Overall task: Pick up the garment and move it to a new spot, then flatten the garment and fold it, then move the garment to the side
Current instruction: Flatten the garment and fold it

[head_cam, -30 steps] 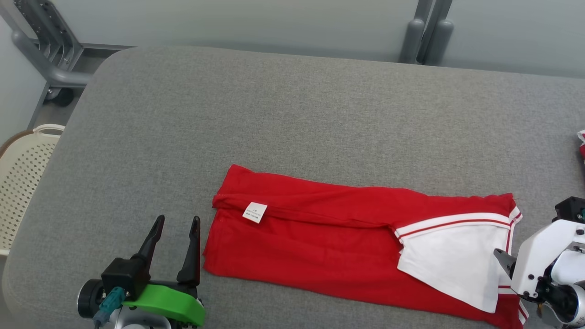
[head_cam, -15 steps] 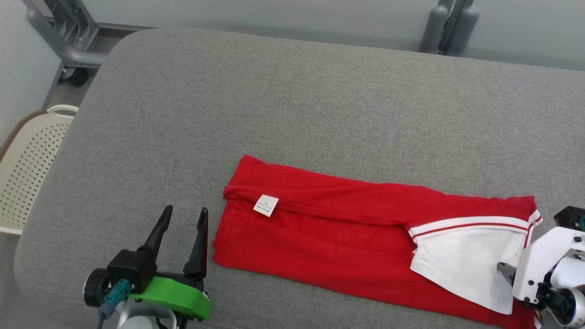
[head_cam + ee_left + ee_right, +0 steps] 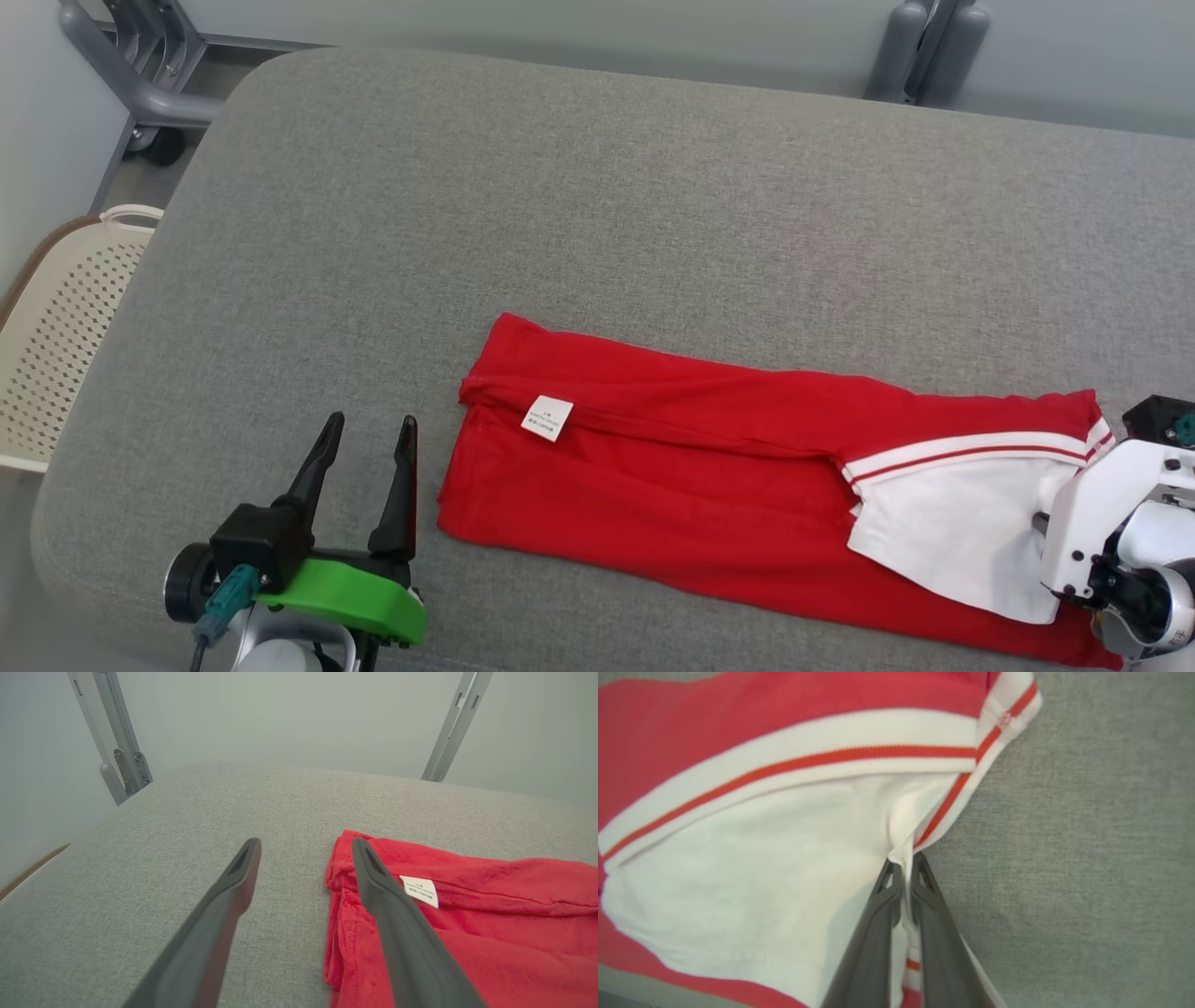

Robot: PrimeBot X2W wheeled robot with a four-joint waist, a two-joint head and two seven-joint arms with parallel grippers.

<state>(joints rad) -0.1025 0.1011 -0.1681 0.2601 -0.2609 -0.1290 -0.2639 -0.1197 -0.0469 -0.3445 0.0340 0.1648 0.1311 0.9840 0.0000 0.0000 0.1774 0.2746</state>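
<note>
Pinching garment, right gripper clamped

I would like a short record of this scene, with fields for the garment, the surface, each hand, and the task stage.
main item: red and white fabric garment, lying flat, folded into a long band
surface: grey fabric-covered table
detail: small white label on the red part, near the left end
left hand: open, at the garment's left end, holding nothing
right hand: shut on the white, red-striped edge at the right end
task stage: probably mid-fold; not yet moved aside
</note>
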